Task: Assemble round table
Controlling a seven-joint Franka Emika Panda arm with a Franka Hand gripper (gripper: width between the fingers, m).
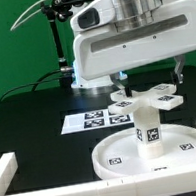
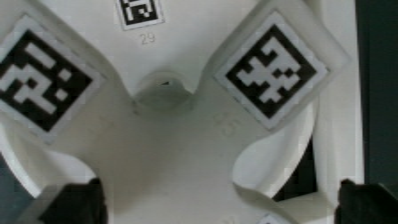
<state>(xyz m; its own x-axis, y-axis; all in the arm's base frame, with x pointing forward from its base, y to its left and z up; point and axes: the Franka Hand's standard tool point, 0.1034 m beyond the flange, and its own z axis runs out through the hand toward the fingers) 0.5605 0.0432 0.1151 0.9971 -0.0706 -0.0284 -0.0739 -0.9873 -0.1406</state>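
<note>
Jaws: two dark fingertips (image 2: pixel 75 200) stand apart, one on each side of the foot; they are released, not pressing on it.
Gripper (image 2: pixel 214 203): points straight down over the parts; in the exterior view its tips show below the arm's white body.
Foot (image 2: pixel 169 110): white cross-shaped piece directly under the jaws, tagged arms spreading outward, plain at its centre.
Leg (image 1: pixel 147 126): short thick cylinder below the foot, upright, tag facing the camera; the foot sits on its top.
Disc (image 1: pixel 114 156): large round rimmed top, lying flat under the leg.
Marker board (image 1: pixel 87 120): flat on the black table, beyond the disc.
Step, as judged: fixing the foot onto the leg.
Next move, as judged: keep the foot centred and level, turning it home without tilting the leg.
</note>
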